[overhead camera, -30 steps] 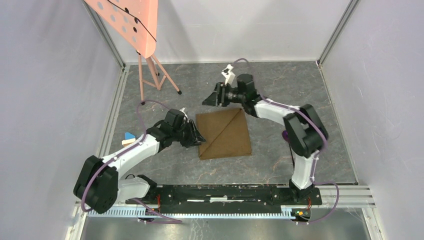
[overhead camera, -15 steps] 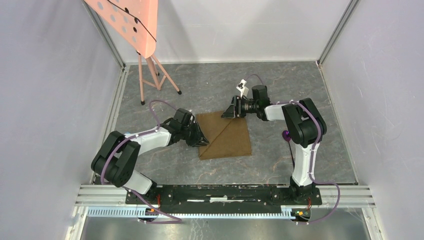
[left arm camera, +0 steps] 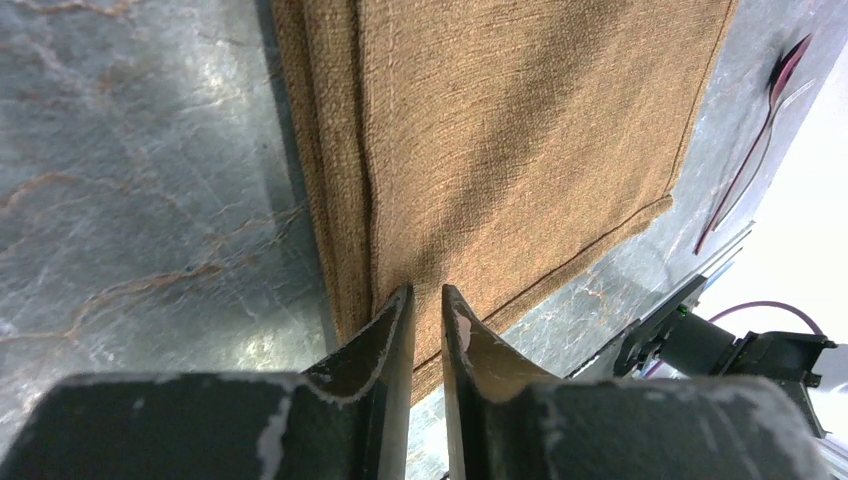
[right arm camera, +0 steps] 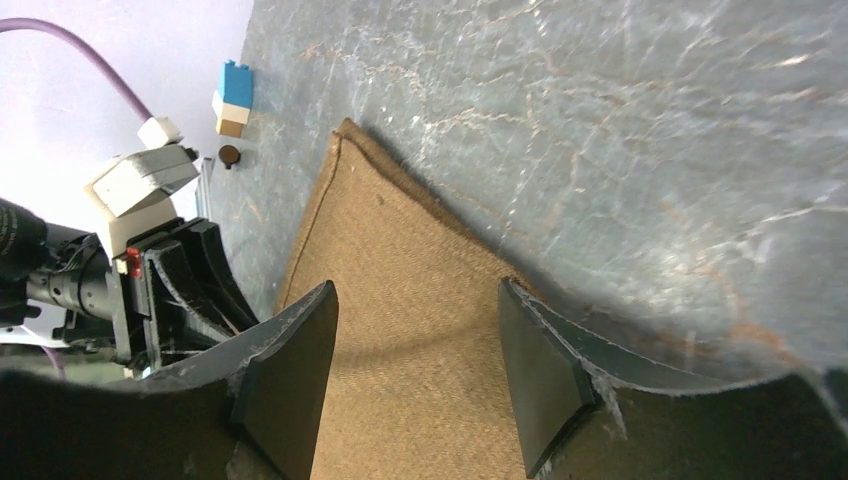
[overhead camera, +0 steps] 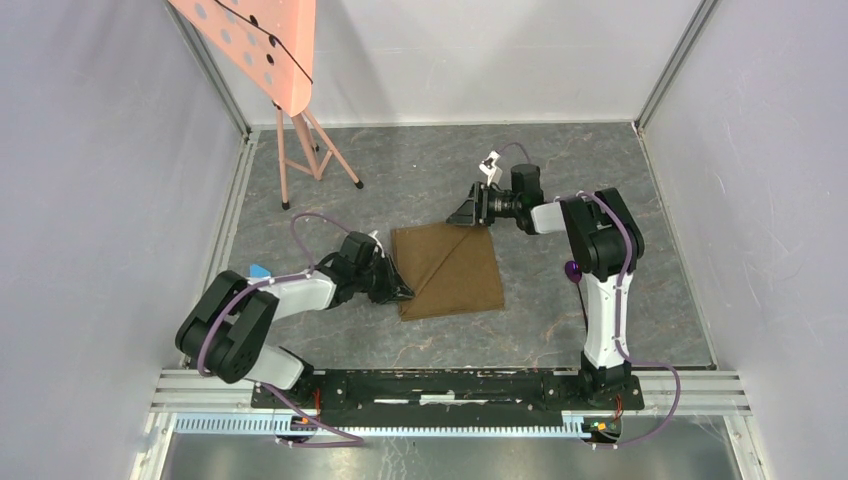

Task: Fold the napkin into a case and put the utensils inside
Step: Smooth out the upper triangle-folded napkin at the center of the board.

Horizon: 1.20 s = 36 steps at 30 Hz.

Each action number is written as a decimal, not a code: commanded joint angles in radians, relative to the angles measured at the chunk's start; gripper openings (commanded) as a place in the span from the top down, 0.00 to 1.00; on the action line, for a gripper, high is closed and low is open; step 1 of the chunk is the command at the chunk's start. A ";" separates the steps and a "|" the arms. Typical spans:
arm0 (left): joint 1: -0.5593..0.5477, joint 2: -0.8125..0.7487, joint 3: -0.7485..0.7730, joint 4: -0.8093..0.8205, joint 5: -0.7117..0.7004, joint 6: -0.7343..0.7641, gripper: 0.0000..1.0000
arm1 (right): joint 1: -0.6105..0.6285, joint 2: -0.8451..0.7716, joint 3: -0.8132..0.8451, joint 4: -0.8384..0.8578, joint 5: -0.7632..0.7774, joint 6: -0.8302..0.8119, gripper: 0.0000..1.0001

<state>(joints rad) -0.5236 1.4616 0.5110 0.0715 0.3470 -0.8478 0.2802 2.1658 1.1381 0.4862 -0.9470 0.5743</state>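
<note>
Currently napkin (overhead camera: 452,272) lies flat on table (overhead camera: 400,190), diagonal fold up; left gripper (left arm camera: 425,298) jaws nearly shut at its near-left edge, can't tell if pinching; right gripper (right arm camera: 415,300) jaws wide apart over far corner. Risk: shallow bite slips, or unanchored stack drags.

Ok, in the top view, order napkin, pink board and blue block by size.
1. napkin and pink board: alike; board cropped and raised on its stand, so unranked.
2. blue block: smallest.

Bright, even overhead light, soft shadows. Tabletop (left arm camera: 150,200) glare in left wrist view; shadow band across napkin (left arm camera: 520,120).
</note>
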 commanded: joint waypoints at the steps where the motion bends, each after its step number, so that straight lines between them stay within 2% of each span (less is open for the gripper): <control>1: -0.002 -0.049 -0.038 -0.065 -0.043 0.010 0.77 | -0.031 0.008 0.097 -0.069 0.023 -0.076 0.33; 3: -0.003 -0.077 -0.025 -0.097 -0.038 0.010 0.77 | -0.043 -0.006 0.143 -0.151 0.049 -0.120 0.33; 5: -0.003 -0.108 -0.003 -0.123 -0.015 0.006 0.76 | -0.040 -0.039 0.201 -0.312 0.114 -0.197 0.33; 9: -0.003 -0.184 0.051 -0.152 0.035 -0.021 0.70 | 0.001 -0.189 0.161 -0.386 0.187 -0.226 0.31; 11: -0.003 -0.200 0.090 -0.172 0.045 -0.023 0.67 | 0.018 -0.257 0.112 -0.378 0.209 -0.207 0.30; 14: -0.002 -0.166 0.133 -0.168 0.053 -0.020 0.66 | 0.062 -0.313 -0.034 -0.193 0.153 -0.079 0.30; 16: -0.002 -0.118 0.146 -0.160 0.058 -0.017 0.67 | 0.104 -0.317 -0.121 -0.053 0.109 0.015 0.33; 17: -0.002 -0.097 0.145 -0.148 0.059 -0.016 0.68 | 0.130 -0.313 -0.154 -0.008 0.100 0.051 0.38; 19: -0.001 -0.075 0.128 -0.128 0.045 -0.016 0.69 | 0.175 -0.296 -0.180 0.003 0.089 0.066 0.44; 24: -0.002 -0.067 0.063 -0.131 -0.028 0.015 0.70 | 0.203 -0.239 -0.202 0.034 0.064 0.048 0.44; 27: -0.001 -0.060 0.007 -0.078 -0.012 -0.001 0.70 | 0.159 -0.210 -0.214 0.059 0.055 0.033 0.38; 31: -0.002 -0.053 -0.046 -0.030 -0.010 -0.014 0.72 | 0.092 -0.155 -0.171 -0.022 0.079 -0.045 0.35; 36: -0.003 -0.088 -0.054 -0.029 0.013 -0.021 0.73 | 0.048 -0.148 -0.043 -0.266 0.166 -0.205 0.31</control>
<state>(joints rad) -0.5232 1.3994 0.4721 0.0330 0.3534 -0.8494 0.3481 2.0254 0.9924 0.3855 -0.8795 0.5362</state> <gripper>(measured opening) 0.272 0.664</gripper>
